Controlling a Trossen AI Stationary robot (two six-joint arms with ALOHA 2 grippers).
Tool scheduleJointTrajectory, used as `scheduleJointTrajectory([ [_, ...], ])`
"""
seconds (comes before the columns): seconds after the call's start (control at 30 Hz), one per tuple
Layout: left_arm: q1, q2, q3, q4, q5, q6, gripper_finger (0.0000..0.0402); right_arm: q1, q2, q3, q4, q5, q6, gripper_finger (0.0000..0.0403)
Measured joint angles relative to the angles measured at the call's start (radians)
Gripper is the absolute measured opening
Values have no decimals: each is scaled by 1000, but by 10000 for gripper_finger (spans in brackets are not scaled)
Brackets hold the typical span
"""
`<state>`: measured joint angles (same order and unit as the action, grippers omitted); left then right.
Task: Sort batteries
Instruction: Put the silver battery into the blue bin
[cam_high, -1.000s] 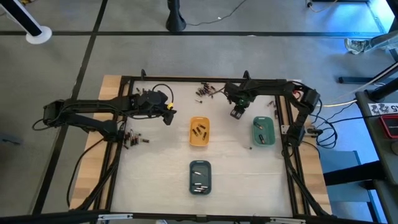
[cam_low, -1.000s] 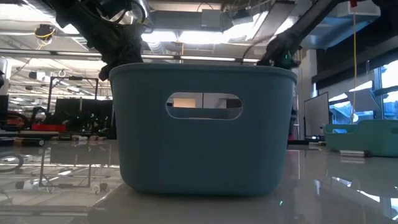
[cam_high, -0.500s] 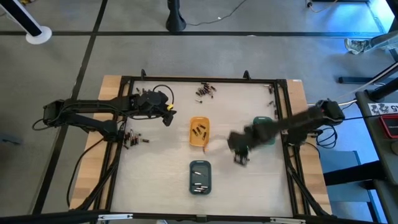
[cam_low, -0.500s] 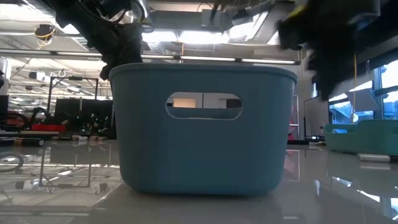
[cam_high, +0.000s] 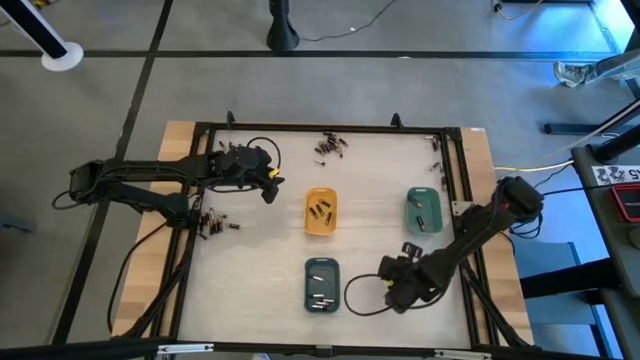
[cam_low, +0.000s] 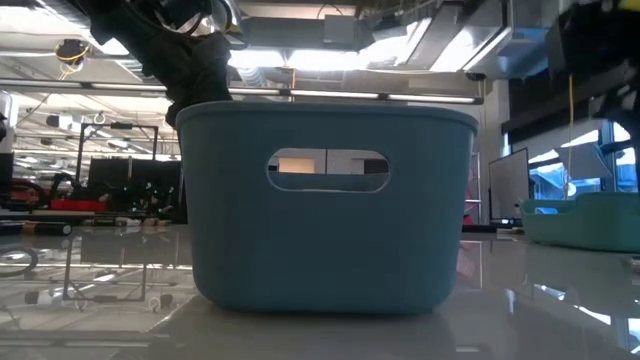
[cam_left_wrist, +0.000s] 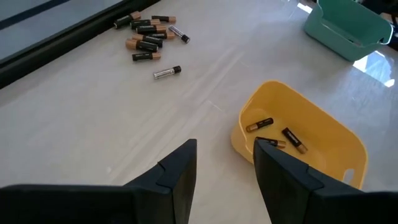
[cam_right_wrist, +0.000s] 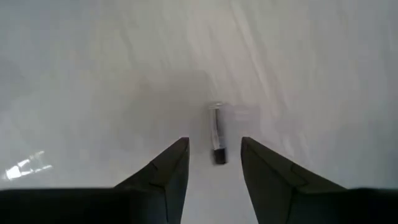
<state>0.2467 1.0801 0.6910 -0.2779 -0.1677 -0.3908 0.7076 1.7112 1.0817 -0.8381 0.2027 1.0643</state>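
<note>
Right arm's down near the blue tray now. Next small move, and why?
Probably ease the right tool straight down over the lone battery and close on it. In the right wrist view its fingers stand apart with the cell lying loose on the table just ahead of the gap, nothing held. From above, that tool sits right of the slate-blue tray. The left tool waits by the orange tray.

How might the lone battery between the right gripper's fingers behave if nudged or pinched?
The battery is a slim cylinder lying on its side on the smooth table, so it would probably roll. It looks rigid, and its smooth casing may slip from the right gripper.
</note>
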Motion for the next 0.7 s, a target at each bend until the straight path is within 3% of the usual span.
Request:
scheduleJointTrajectory([
  [0.27,-18,0,0,1,0,-1,147,0,101,1,134,-91,-47,147],
  [0.47,-18,0,0,1,0,5,147,-1,182,10,140,-115,-55,142],
  [0.57,-18,0,0,-1,0,5,147,-3,188,12,136,-116,-53,110],
  [0.7,-18,0,0,-2,0,1,147,-15,182,12,141,-143,-74,25],
])
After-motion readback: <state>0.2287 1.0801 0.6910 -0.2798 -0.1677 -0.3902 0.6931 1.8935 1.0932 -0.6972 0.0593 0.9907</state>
